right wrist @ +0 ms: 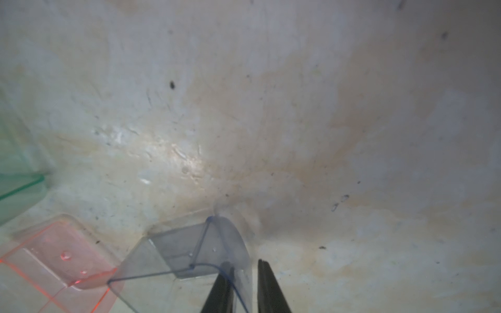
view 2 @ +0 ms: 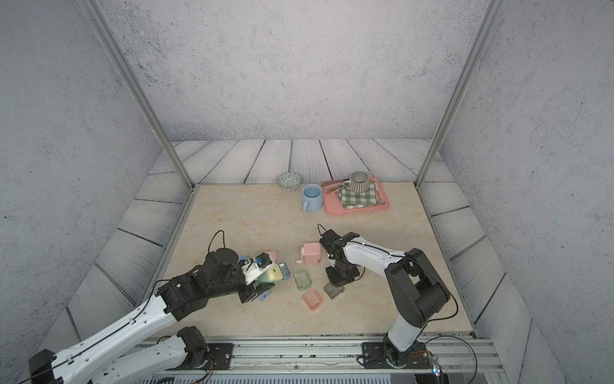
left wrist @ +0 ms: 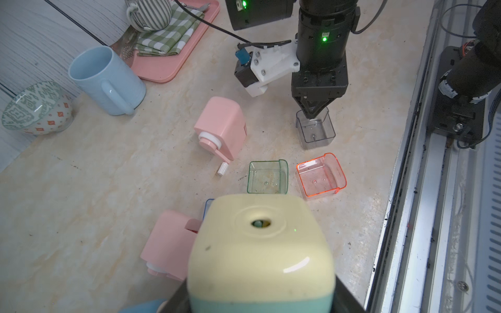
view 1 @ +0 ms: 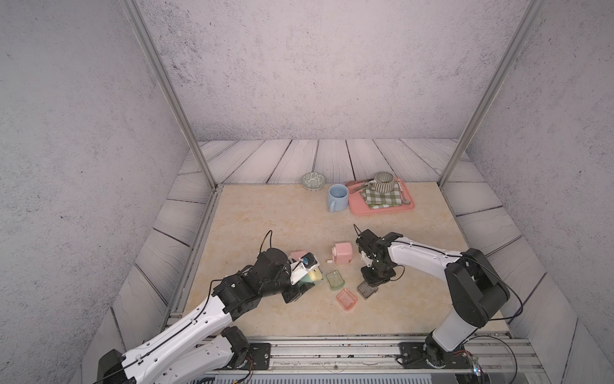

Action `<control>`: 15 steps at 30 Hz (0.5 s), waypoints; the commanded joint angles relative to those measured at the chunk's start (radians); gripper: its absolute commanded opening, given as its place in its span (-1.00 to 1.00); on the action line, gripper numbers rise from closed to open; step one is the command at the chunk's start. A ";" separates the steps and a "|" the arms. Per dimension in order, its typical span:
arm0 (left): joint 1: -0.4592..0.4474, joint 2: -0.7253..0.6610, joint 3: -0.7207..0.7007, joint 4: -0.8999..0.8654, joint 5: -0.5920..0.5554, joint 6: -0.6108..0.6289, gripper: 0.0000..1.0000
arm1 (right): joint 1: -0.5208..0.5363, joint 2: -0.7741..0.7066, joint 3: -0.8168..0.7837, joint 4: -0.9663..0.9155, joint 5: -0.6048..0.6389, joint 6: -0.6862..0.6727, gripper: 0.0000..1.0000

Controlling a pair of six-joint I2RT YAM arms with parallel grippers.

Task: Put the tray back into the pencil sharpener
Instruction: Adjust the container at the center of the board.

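Straddling one wall of the grey tray (right wrist: 176,244), my right gripper (right wrist: 245,264) stood narrowed but not yet pinching. One finger lay inside against the wall, and its mate was just outside with a sliver of gap. The tray sat upright on the table (view 1: 299,226), out of any sharpener. The red tray (left wrist: 321,174) was just beside it and the green tray (left wrist: 268,177) a little further off. My left gripper (left wrist: 260,300) was clamped on the cream sharpener (left wrist: 260,244), well apart from the grey tray.

To do this well, I judged I should pinch the thin wall squarely and deep enough that the tray wouldn't swing. I should lift straight up to spare the red tray, then line the tray up with the sharpener's slot. Whether grey matched that body, I could not tell.
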 commanded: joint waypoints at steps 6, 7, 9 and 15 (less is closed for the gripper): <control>0.029 0.004 0.038 -0.024 -0.028 0.011 -0.55 | -0.068 -0.028 0.003 -0.043 0.095 0.042 -0.70; 0.031 0.005 0.037 -0.030 -0.032 0.011 -0.55 | -0.074 -0.027 0.006 -0.046 0.098 0.041 -0.70; 0.035 0.008 0.037 -0.036 -0.038 0.007 -0.55 | -0.079 -0.027 0.012 -0.046 0.097 0.038 -0.65; 0.038 0.002 0.032 -0.034 -0.033 0.003 -0.55 | -0.073 -0.098 0.065 -0.085 0.127 0.077 -0.20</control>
